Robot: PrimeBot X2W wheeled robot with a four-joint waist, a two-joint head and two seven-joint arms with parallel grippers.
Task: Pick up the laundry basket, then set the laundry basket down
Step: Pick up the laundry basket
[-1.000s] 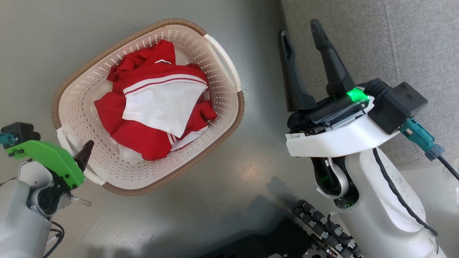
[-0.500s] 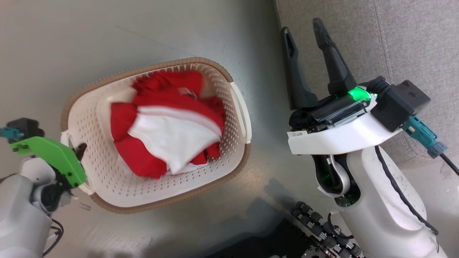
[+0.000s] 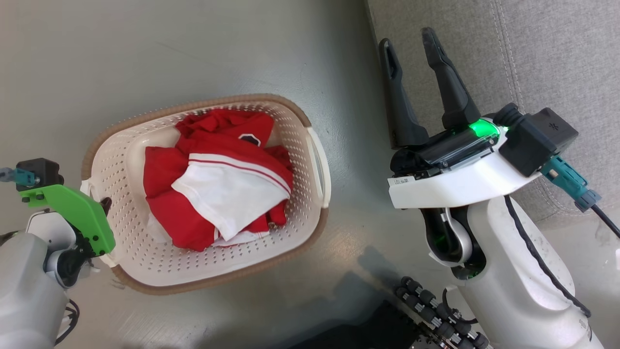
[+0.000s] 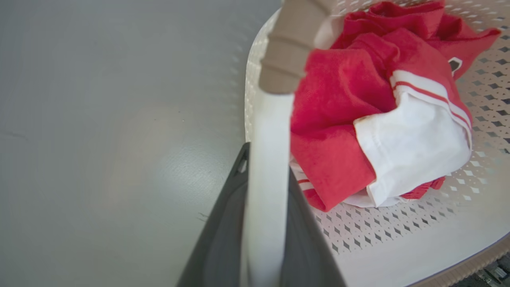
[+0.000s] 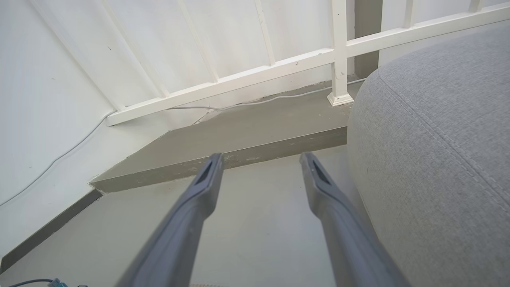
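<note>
Head view: the laundry basket (image 3: 160, 264) has swung round. The left gripper (image 4: 266, 171) has its jaws clamped on the white handle (image 4: 269, 119). Right gripper (image 3: 408, 38) jaws apart, idle.

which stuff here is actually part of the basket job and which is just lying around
Part of the job:
laundry basket
its white handle
left tool, shut on that handle

Just there:
red and white shirt, lying inside the basket
right tool, open and holding nothing
grey sofa cushion
white railing
white cable along the wall
</note>
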